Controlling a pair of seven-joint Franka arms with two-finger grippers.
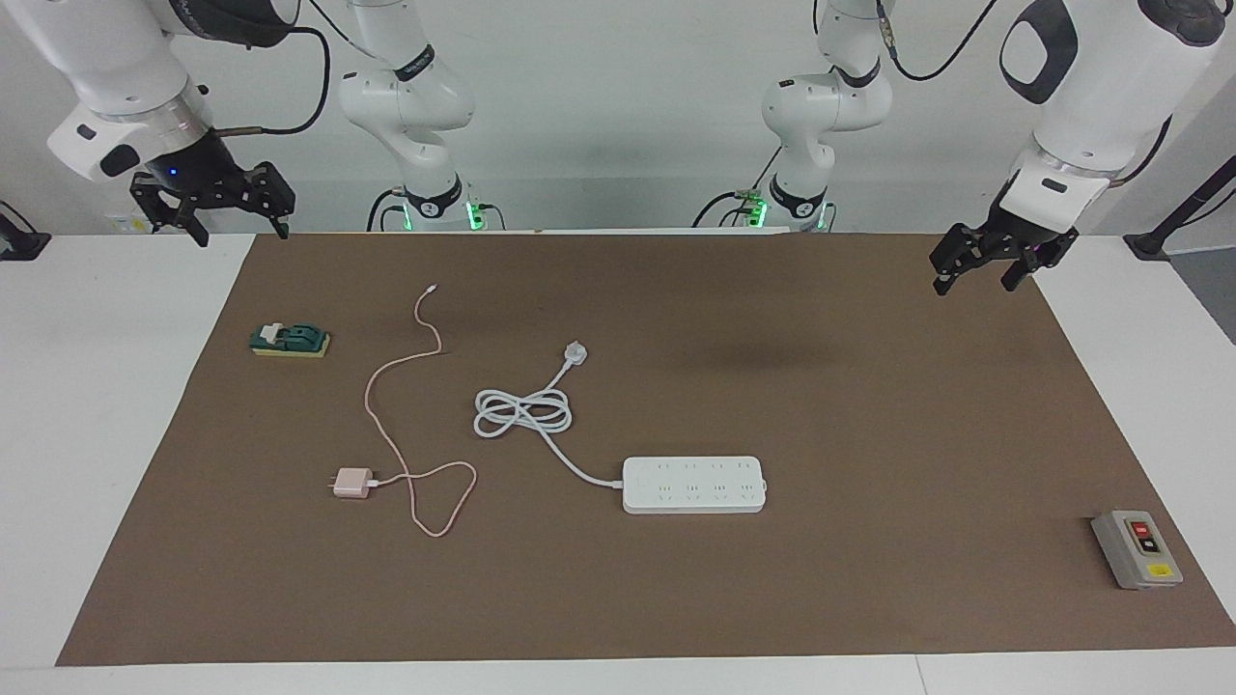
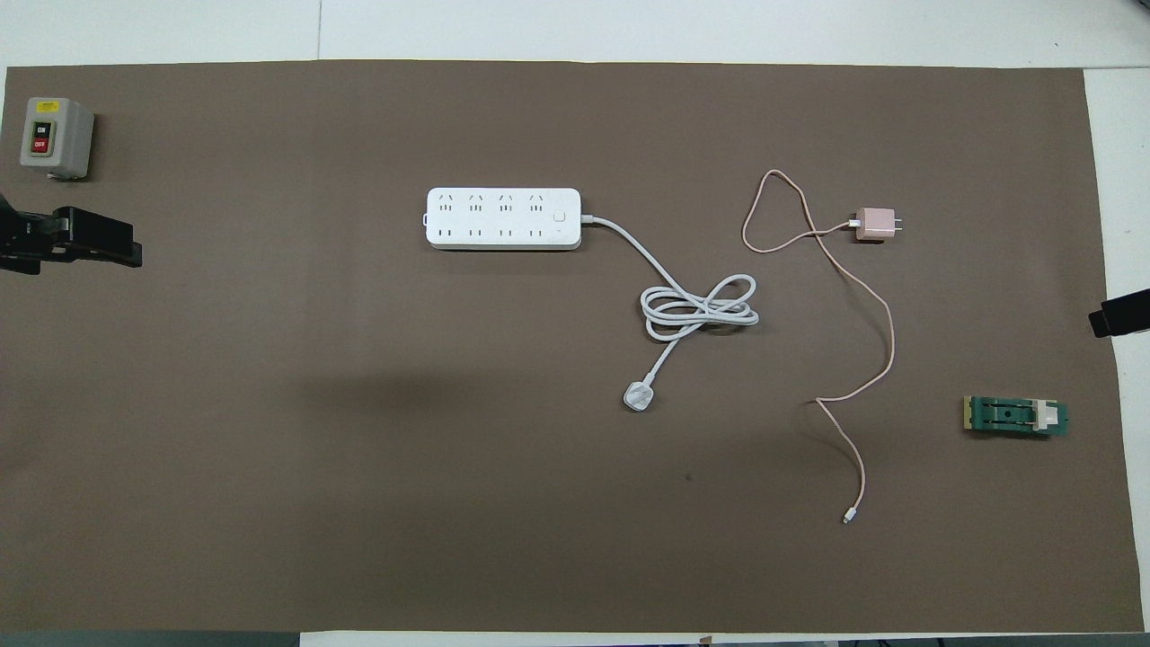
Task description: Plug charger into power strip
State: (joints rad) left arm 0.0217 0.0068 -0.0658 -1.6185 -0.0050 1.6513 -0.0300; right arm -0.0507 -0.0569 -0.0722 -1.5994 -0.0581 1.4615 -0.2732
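Power strip lies flat near the middle of the brown-covered table, its white cord coiled nearer the robots. Both arms wait raised: left claw over the mat's edge with fingers apart, right claw over the mat's opposite edge, likewise spread. Charger, unplugged, rests well apart from the strip toward the right arm's end, pink cable trailing toward the robots.

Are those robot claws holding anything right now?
No, nothing is held. The left gripper and right gripper hang open, and the charger lies untouched on the mat.
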